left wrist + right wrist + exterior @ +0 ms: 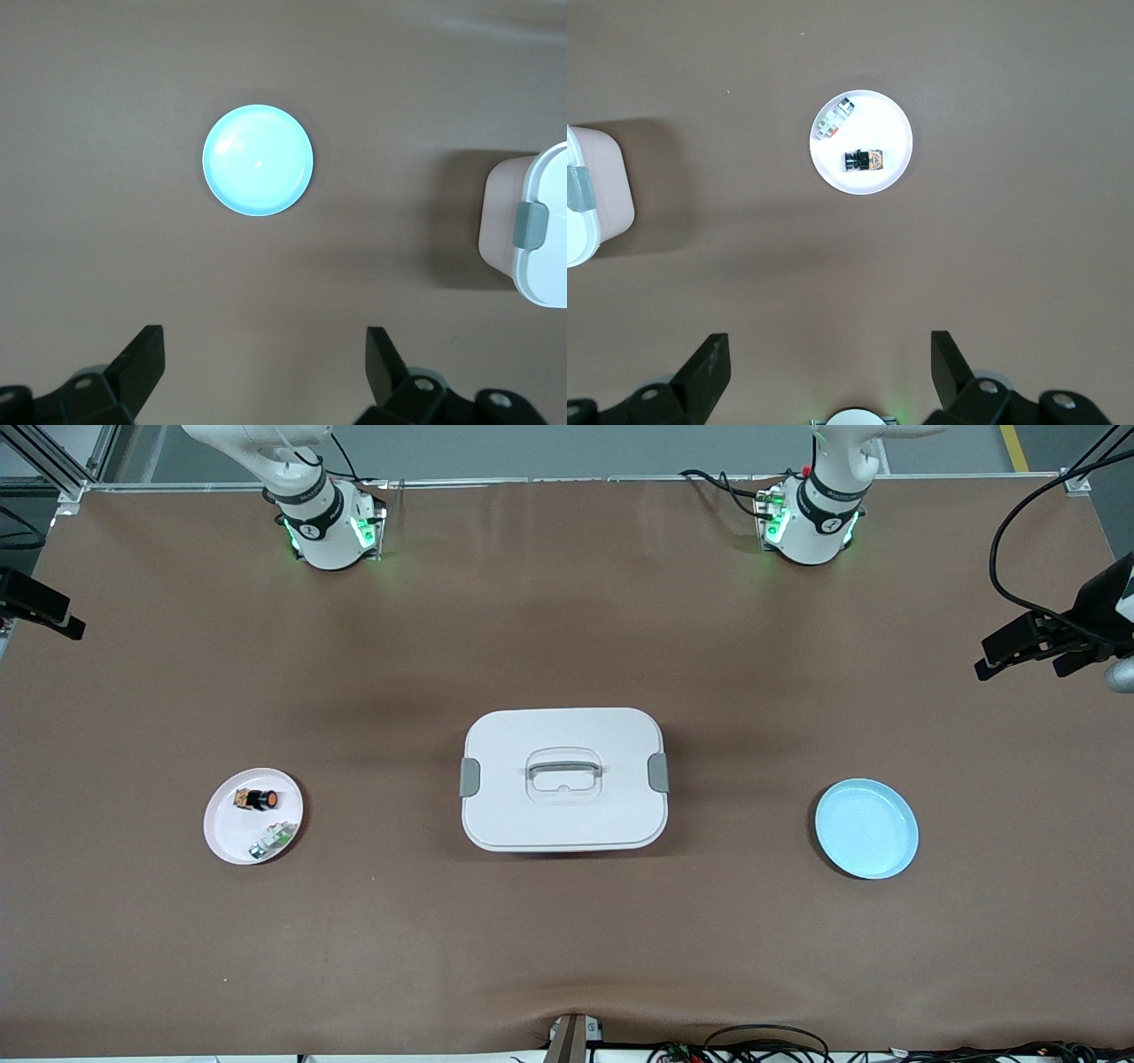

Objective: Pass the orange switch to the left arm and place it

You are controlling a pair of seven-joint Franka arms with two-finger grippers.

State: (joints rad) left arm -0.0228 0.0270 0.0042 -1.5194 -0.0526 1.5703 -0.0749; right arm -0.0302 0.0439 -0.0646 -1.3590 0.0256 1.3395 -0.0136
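The orange switch (256, 800) lies on its side on the pink plate (229, 830) at the right arm's end of the table. It also shows in the right wrist view (864, 160) on the plate (879, 122). The white box (514, 815) stands mid-table between the two plates. Both arms rise out of the front view from their bases (328, 522) (811, 522). My right gripper (828, 347) is open and empty, high over the table near its base. My left gripper (264, 345) is open and empty, high over bare table short of the blue plate (258, 160).
A small green-and-white part (273, 840) shares the pink plate with the switch. The blue plate (866, 828) lies empty at the left arm's end. My black grippers (1054, 638) (35, 607) stick in over both table ends. A box corner shows in each wrist view (532, 239) (594, 190).
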